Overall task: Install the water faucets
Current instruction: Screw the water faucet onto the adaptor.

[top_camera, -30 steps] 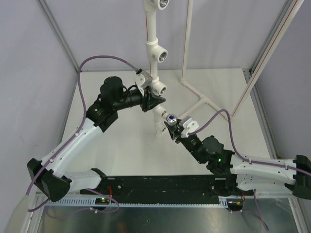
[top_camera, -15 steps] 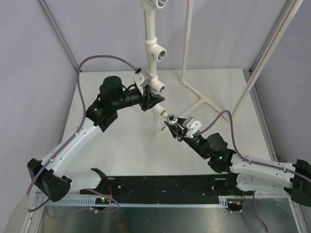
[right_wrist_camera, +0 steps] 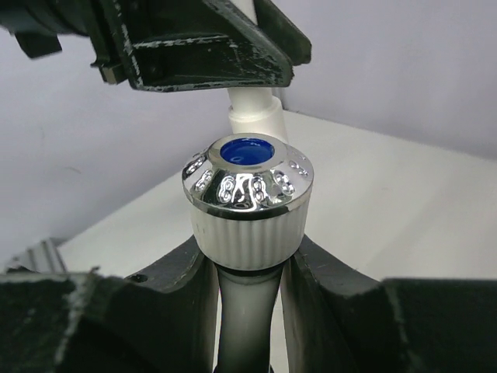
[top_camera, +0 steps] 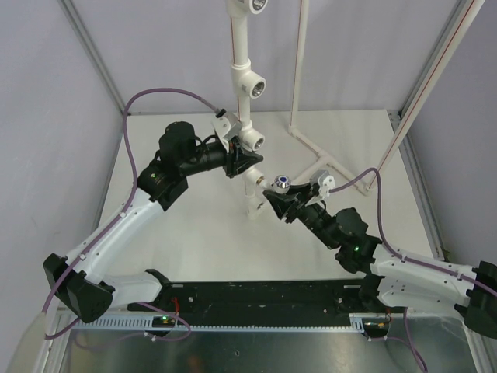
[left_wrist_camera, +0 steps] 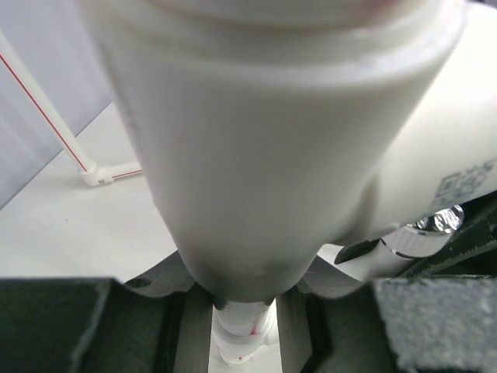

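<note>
One of the water faucets (top_camera: pixel 281 185) is held by its neck in my shut right gripper (top_camera: pixel 277 197). Its chrome knob cap with a blue centre (right_wrist_camera: pixel 247 183) points up between the pads (right_wrist_camera: pixel 186 303). Its threaded end is hidden. The faucet sits with its end in a tee socket of the upright white pipe frame (top_camera: pixel 242 54). My left gripper (top_camera: pixel 243 163) is shut on the pipe above that socket. In the left wrist view the pipe (left_wrist_camera: pixel 256 155) fills the frame, and the left gripper (left_wrist_camera: pixel 242 315) clamps it.
A second tee socket (top_camera: pixel 255 88) sits higher on the pipe. A thin white tube frame (top_camera: pixel 320 160) lies and stands at the back right. Enclosure posts (top_camera: pixel 423 97) slant at both sides. A black rail (top_camera: pixel 256 295) runs along the near edge.
My right wrist has rolled with the faucet in it. The knob has shifted slightly up and right, away from the pipe. The left arm has stayed still on the pipe.
</note>
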Controlling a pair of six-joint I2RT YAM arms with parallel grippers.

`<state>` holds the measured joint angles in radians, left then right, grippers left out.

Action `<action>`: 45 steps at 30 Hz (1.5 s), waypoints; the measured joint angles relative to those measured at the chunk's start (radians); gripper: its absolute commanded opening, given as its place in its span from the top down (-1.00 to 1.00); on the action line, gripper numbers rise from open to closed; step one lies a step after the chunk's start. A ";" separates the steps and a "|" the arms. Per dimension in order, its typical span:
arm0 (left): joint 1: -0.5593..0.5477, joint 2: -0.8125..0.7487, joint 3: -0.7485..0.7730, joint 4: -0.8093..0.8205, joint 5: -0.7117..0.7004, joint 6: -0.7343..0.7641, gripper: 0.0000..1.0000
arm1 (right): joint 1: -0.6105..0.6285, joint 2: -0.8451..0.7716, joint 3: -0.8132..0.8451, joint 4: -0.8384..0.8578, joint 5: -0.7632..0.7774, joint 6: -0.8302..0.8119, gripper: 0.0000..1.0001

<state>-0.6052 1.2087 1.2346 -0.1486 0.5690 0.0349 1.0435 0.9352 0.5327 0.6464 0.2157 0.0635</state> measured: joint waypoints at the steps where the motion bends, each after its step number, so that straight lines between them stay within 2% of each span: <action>1: 0.000 0.000 0.000 0.000 0.002 0.000 0.99 | 0.000 -0.003 0.002 -0.008 0.015 0.057 1.00; 18: -0.005 0.000 0.004 -0.012 0.043 0.011 0.99 | 0.006 -0.080 0.029 -0.252 0.184 1.043 1.00; 28: -0.008 0.000 0.008 -0.023 0.057 0.009 0.99 | 0.025 -0.101 0.024 -0.312 0.205 1.381 1.00; 32: -0.008 0.000 0.009 -0.027 0.066 0.009 0.86 | 0.051 -0.101 0.021 -0.311 0.239 1.439 1.00; 36: -0.008 0.000 0.009 -0.027 0.068 0.010 0.51 | 0.057 -0.101 0.021 -0.312 0.252 1.424 1.00; 39: -0.008 0.000 0.009 -0.027 0.071 0.011 0.26 | 0.057 -0.101 0.035 -0.333 0.260 1.355 1.00; 45: -0.008 0.000 0.009 -0.033 0.090 0.003 0.09 | 0.073 -0.080 0.061 -0.357 0.277 1.095 1.00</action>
<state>-0.6132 1.2083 1.2438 -0.1818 0.6590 0.0380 1.1164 0.8547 0.5934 0.2890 0.4931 1.1587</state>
